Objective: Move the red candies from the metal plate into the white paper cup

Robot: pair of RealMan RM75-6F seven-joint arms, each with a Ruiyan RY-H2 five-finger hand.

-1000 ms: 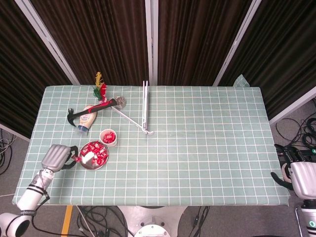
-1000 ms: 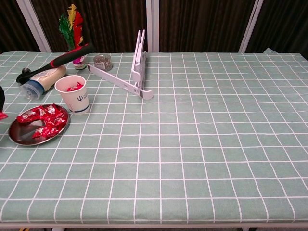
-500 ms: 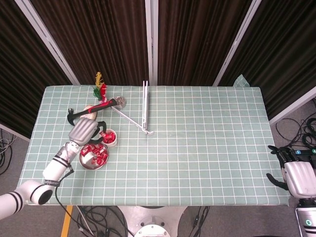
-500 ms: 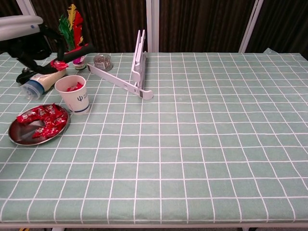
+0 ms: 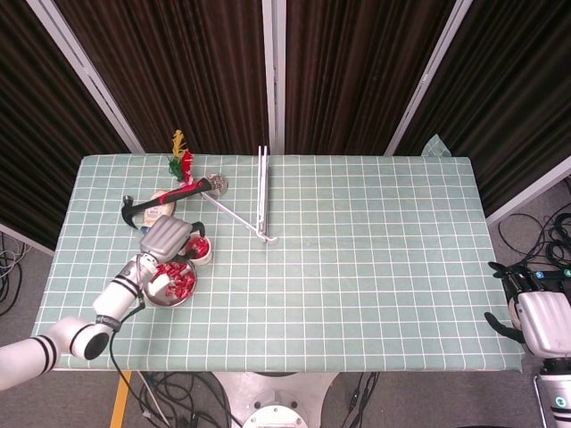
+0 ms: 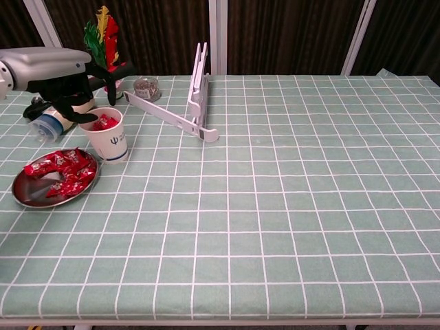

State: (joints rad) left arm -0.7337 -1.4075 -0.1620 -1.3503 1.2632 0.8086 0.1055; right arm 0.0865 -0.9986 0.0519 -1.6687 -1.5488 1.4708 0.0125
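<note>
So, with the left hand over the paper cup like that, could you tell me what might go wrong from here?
1. The left hand hovers right at the rim of the white paper cup; the light cup could tip as the hand withdraws, spilling its candies.
2. The bottle and hammer lie just behind the cup, so a wide swing might knock them.
3. Many red candies remain on the metal plate; reaching back could nudge the plate.

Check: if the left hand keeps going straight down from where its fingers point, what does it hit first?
Most likely the white paper cup: the left hand hangs just over its rim, fingers angled down toward the red candies inside. Depth is hard to judge from the chest view.
</note>
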